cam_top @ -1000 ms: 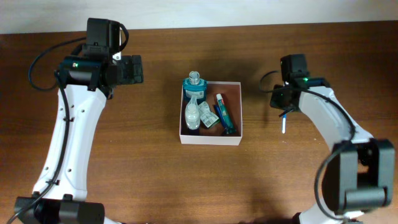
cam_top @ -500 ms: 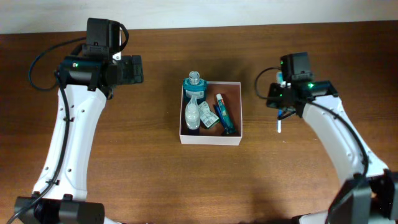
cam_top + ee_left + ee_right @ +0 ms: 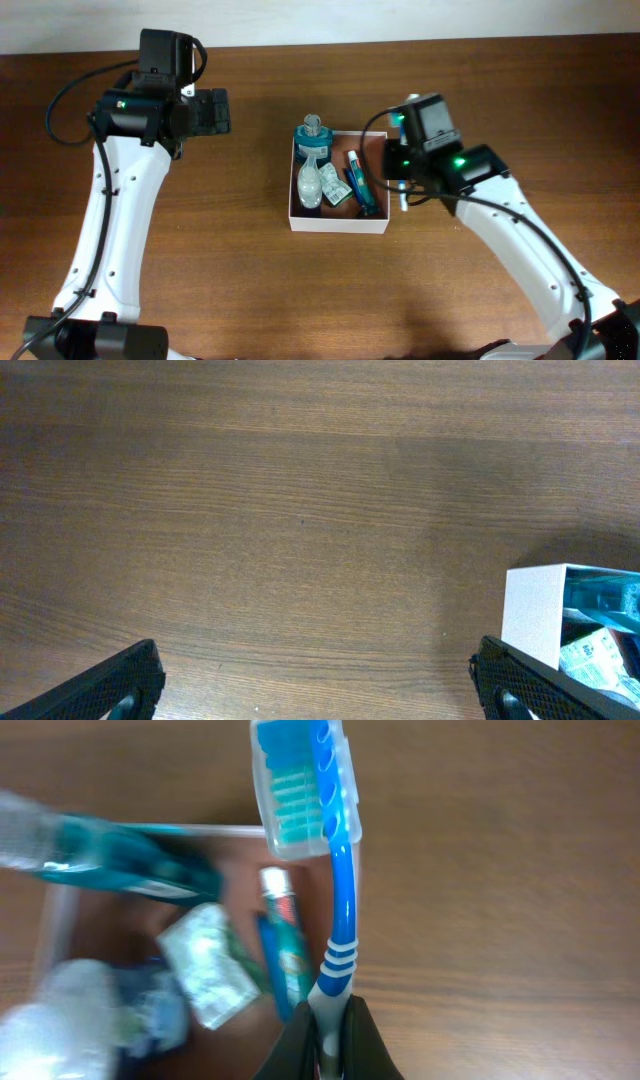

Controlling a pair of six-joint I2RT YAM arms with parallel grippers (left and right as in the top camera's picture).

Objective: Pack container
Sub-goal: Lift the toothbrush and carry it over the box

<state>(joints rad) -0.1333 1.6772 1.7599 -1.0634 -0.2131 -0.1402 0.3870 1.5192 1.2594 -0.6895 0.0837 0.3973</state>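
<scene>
1. Container sits mid-table between the two arms. It already holds a blue-green bottle, a clear bottle, a small packet and a blue tube.
2. Left gripper is well left of the box, over bare wood. Jaws are wide apart w/ nothing in them; looks idle.
3. Right gripper is at the box's right wall, jaws clamped on the handle end of a blue toothbrush. Its covered bristle head points away from the wrist.
4. Step in hand, prob: carrying the brush to the box for drop-in. In the wrist view it runs roughly along the right wall and is not yet inside.
5. Next move likely needs a small shift left over the free strip beside the tube. Then lower and part the jaws. Keep the brush parallel w/ the wall, or it may end up resting on the rim.
6. Surface is a flat brown wood-grain table. A pale wall shows along the far edge.
</scene>
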